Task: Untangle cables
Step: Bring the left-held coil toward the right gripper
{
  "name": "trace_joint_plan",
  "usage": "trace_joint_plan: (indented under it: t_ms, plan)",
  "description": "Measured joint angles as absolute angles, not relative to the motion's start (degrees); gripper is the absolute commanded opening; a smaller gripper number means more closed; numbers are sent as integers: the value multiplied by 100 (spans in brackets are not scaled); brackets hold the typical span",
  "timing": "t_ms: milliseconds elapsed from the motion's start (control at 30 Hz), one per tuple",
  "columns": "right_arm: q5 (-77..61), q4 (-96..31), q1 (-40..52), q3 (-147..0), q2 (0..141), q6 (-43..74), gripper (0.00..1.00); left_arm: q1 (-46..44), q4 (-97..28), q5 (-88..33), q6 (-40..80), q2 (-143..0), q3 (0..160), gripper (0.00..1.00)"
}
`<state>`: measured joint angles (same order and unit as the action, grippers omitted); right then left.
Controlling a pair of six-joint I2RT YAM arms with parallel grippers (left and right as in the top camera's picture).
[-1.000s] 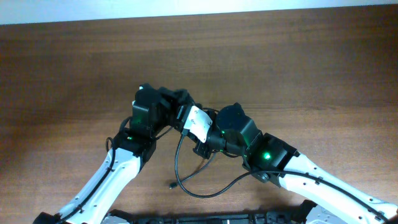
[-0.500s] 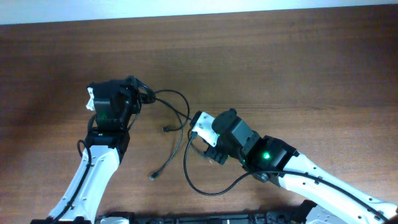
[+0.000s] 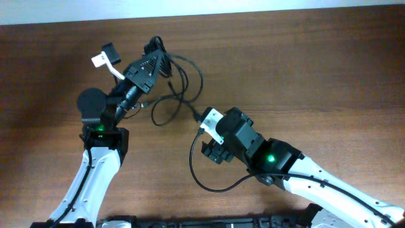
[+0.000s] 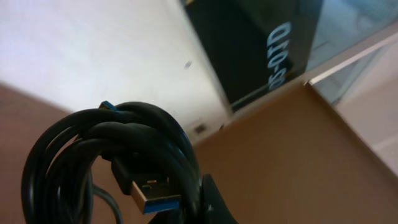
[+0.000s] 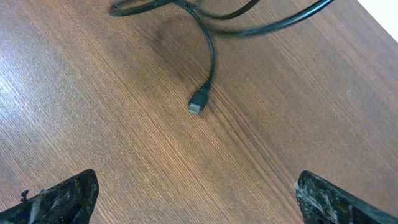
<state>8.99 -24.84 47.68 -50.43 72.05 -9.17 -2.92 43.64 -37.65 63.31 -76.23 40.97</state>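
Observation:
My left gripper [image 3: 155, 49] is raised over the far left of the table and shut on a bundle of black cables [image 4: 124, 140]. In the left wrist view a blue-tongued USB plug [image 4: 152, 194] pokes out of that coil beside one dark fingertip [image 4: 214, 205]. Loose loops hang from the bundle toward the table's middle. My right gripper [image 3: 211, 138] hovers low over the wood, open, with nothing between its fingers [image 5: 65, 199]. A small plug end [image 5: 196, 107] lies on the table ahead of it. The right wrist camera's own cord hangs in a curve beside the right arm.
The brown wooden table [image 3: 316, 63] stretches bare to the back and right. The robot bases and their thicker cords sit along the near edge [image 3: 209, 223]. In the left wrist view, a white wall and a dark panel [image 4: 261, 50] stand behind the table.
My right gripper has opened and let go of the cable. The left arm has swung up and toward the back, carrying the bundle and dragging the loops along.

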Motion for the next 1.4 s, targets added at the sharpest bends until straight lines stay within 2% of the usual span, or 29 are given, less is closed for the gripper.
trace_joint_plan:
  t_ms: [333,467,533,667,700,767,833,1033,1200,1400]
  plan:
    - [899,-2488,4768,-5043,7205,-825,100,-292,3726,-4224,6187,-7634,4095,0]
    - [897,-2488,4768,-5043,7205,-805,100,-390,3553,-4727,5594,-7640,4095,0]
    - [897,-2491,4768,-5043,7205,-792,100,-569,3186,-5113,5153,-7640,4097,0]
    - [897,-2491,4768,-5043,7205,-792,100,-727,1686,-5673,4261,-7642,4110,2]
    - [897,-2488,4768,-5043,7205,-790,100,-729,1339,-5697,4095,-7640,4115,4]
    - [895,-2491,4768,-5043,7205,-788,100,-729,694,-5581,3822,-7640,4112,0]
    - [897,-2493,4768,-5043,7205,-790,100,-727,189,-5321,3645,-7640,4108,0]
    - [899,-2491,4768,-5043,7205,-790,100,-727,19,-5096,3378,-7640,4108,0]
    - [899,-2491,4768,-5043,7205,-790,100,-740,19,-5614,2954,-7640,4108,0]
    - [897,-2491,4768,-5043,7205,-788,100,-1313,19,-5835,2886,-7640,4108,0]
